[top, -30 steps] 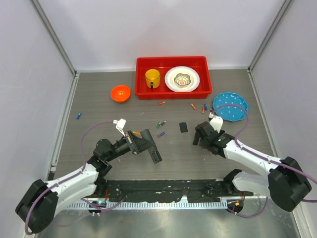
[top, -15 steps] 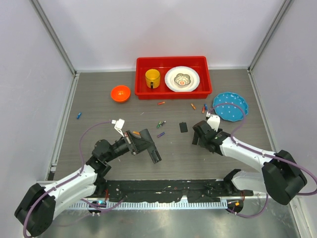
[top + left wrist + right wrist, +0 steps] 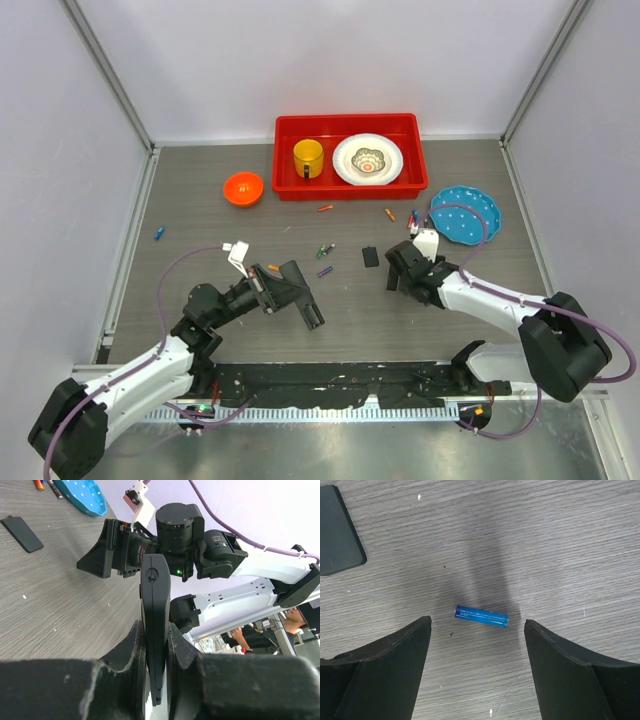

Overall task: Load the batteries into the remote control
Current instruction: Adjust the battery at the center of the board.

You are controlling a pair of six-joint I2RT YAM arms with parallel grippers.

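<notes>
Got the right tool (image 3: 477, 624) spread wide and empty, straddling a blue battery (image 3: 481, 616) flat on the worktop (image 3: 570, 540), long axis 9-to-3 from finger to finger, so probably needs a wrist twist, with the left tool (image 3: 156, 645) clamped on the remote control (image 3: 155, 590) off at 9 o'clock.

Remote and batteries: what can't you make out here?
Left wrist view: remote seen edge-on; battery slot not visible.
Top view: remote too small and dark for detail.
Top view: blue battery hidden under right gripper.
</notes>
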